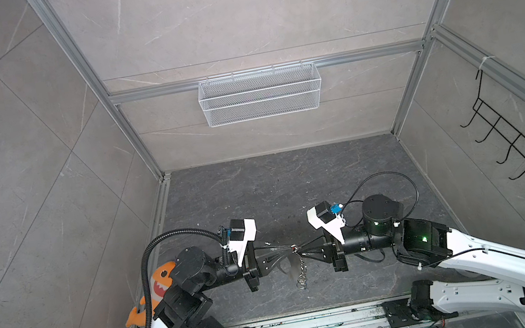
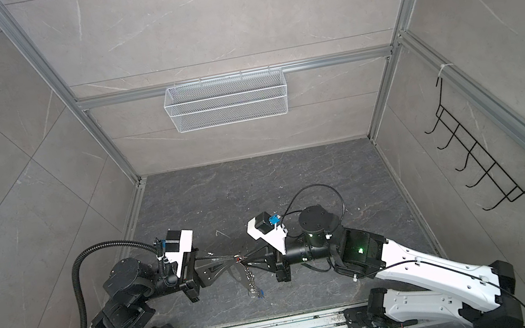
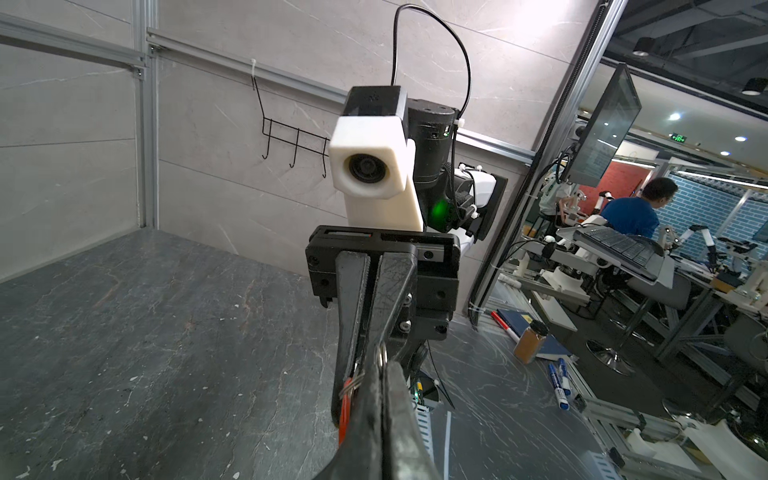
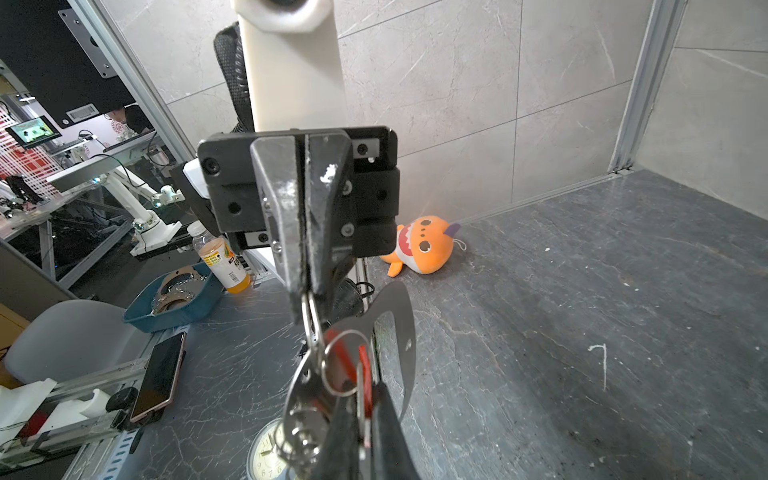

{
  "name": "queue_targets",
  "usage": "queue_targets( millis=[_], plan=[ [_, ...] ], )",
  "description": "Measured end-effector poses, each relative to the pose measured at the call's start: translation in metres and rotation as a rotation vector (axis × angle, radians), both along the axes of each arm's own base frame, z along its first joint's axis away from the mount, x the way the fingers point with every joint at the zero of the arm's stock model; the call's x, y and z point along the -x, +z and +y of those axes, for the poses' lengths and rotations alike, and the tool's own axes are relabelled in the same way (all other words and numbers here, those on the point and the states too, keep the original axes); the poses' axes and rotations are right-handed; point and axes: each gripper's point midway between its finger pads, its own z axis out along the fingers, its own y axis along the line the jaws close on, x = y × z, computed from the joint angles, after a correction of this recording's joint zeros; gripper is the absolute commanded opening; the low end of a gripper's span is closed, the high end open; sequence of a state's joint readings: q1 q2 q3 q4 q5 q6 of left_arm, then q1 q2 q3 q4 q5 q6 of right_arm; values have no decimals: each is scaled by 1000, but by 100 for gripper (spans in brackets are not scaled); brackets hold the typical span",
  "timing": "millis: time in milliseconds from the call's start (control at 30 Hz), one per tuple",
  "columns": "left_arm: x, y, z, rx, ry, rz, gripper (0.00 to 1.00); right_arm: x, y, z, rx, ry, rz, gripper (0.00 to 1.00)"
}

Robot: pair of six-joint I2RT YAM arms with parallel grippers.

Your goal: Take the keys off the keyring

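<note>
- Left claw [image 1: 287, 249] grips the keyring [image 4: 404, 332] tight; it hangs in mid-air between the arms.
- Right claw [image 1: 302, 247] is closed on the red-tagged key [image 4: 365, 382]: I'd ease it off with a slow twist, never a yank.

The light is soft and even, bright enough to see well. Shadows on the floor [image 1: 258, 191] are faint. The walls [image 1: 16, 161] bend near the edges. The keyring [image 1: 292, 265] hanging below the left gripper [image 1: 288, 248] looks smeary. Its fingers [image 3: 405, 440] look fuzzy close up
</note>
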State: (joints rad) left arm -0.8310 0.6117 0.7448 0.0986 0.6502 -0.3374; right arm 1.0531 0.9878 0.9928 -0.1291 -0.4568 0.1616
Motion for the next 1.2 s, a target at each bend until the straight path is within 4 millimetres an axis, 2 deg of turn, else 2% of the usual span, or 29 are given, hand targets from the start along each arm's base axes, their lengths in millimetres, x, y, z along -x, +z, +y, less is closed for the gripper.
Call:
queue_targets(
  millis=[367, 633, 767, 933, 1200],
  plan=[
    [-2, -8, -2, -15, 4, 19, 0, 6, -13, 15, 43, 41, -2, 0],
    [-1, -10, 1, -22, 11, 22, 0, 3, -17, 15, 59, 15, -12, 0],
    [-2, -14, 5, -39, 32, 31, 0, -7, -23, 5, 68, -82, -27, 0],
    [-6, -22, 7, -68, 72, 50, 0, -16, -17, -14, 44, -189, -54, 0],
    [-13, -30, 8, -94, 109, 72, 0, -25, -21, -20, 54, -266, -50, 0]
  ],
)
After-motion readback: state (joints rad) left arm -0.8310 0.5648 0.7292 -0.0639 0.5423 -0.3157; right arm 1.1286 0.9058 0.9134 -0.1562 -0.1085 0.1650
